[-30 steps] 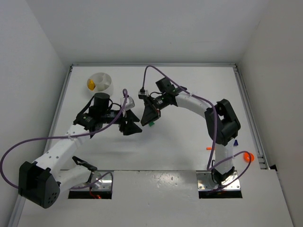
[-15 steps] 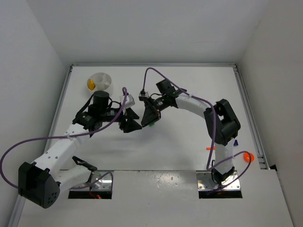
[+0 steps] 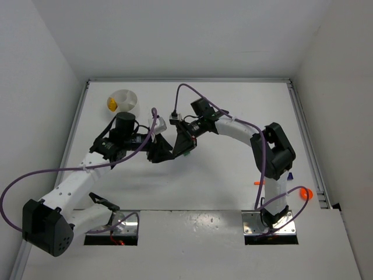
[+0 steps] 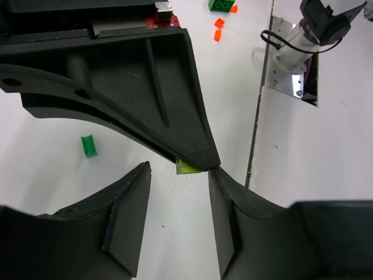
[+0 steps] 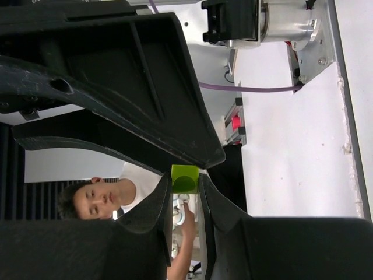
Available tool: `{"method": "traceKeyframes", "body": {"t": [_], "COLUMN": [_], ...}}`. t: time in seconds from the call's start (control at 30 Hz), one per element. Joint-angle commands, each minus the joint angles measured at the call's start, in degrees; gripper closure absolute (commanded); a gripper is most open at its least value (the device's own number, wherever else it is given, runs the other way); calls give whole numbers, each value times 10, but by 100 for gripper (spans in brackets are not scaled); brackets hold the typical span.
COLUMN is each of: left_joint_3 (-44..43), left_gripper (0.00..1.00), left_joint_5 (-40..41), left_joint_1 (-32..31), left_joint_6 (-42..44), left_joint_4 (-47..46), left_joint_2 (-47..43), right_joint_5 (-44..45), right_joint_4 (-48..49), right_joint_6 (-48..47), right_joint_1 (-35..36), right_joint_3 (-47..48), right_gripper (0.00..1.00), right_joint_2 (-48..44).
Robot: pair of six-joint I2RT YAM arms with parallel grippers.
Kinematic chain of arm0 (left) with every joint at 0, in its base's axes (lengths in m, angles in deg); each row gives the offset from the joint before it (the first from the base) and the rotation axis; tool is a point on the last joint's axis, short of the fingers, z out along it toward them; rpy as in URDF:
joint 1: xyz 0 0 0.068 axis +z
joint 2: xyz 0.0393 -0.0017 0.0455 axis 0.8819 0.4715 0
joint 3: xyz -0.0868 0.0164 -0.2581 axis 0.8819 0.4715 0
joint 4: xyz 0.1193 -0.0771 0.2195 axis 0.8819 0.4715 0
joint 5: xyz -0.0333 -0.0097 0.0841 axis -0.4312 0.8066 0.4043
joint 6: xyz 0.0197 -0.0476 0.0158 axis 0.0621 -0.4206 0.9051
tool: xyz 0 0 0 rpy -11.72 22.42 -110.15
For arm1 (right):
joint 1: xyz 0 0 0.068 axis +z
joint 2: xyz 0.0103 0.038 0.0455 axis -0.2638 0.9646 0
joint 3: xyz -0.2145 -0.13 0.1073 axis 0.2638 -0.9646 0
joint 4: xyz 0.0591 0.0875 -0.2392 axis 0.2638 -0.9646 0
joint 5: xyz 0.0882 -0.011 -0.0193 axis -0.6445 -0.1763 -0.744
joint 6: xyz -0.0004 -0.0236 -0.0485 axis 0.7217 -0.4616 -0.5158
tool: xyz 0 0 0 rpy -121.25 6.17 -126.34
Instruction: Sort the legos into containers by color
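My right gripper [image 5: 185, 185] is shut on a lime-green lego [image 5: 185, 178], pinched at its fingertips. In the top view both grippers meet mid-table, the left gripper [image 3: 158, 151] tip to tip with the right gripper [image 3: 179, 147]. In the left wrist view the same lime lego [image 4: 187, 167] pokes out under the right gripper's black finger, just at the tips of my left gripper [image 4: 179, 170], whose jaws stand apart with nothing between them. A darker green lego [image 4: 88, 145] lies on the table. The white dish [image 3: 129, 97] at the far left holds a yellow lego [image 3: 112, 104].
A green lego [image 4: 220, 4] and small orange legos [image 4: 220, 23] lie near the right arm's base plate [image 4: 285, 70]. In the top view an orange brick [image 3: 257, 184], a round orange piece [image 3: 306, 193] and a blue brick [image 3: 289, 175] sit at the near right.
My left gripper's jaws have narrowed. The right gripper has stayed almost still with the lime lego, and both sets of fingertips meet.
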Motion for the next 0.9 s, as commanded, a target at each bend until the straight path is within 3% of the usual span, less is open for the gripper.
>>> {"method": "traceKeyframes", "body": {"t": [0.0,0.1,0.2,0.23,0.3,0.47,0.67,0.87], "left_joint_3": [-24,-24,-29,-29,-35,-40,-24,-13], "left_gripper": [52,58,69,72,79,88,92,93], "left_joint_5": [4,4,4,4,4,4,17,84], "left_joint_1": [-5,-5,-5,-5,-5,-5,3,36], "left_joint_6": [3,2,-3,-3,-9,-14,-14,2], "left_joint_4": [-21,-26,-26,-26,-26,-26,-26,25], "left_joint_2": [0,0,6,6,6,6,-6,-17], "right_joint_5": [-81,-81,-81,-81,-81,-81,-73,-2], "right_joint_4": [15,15,15,23,23,23,66,56], "right_joint_6": [8,8,14,22,22,22,23,5], "right_joint_1": [15,20,25,25,25,14,-18,-119], "right_joint_3": [5,11,5,5,-1,-1,-1,-6], "right_gripper": [100,100,89,79,70,52,49,50], "right_joint_2": [-25,-25,-25,-25,-25,-19,-19,-14]}}
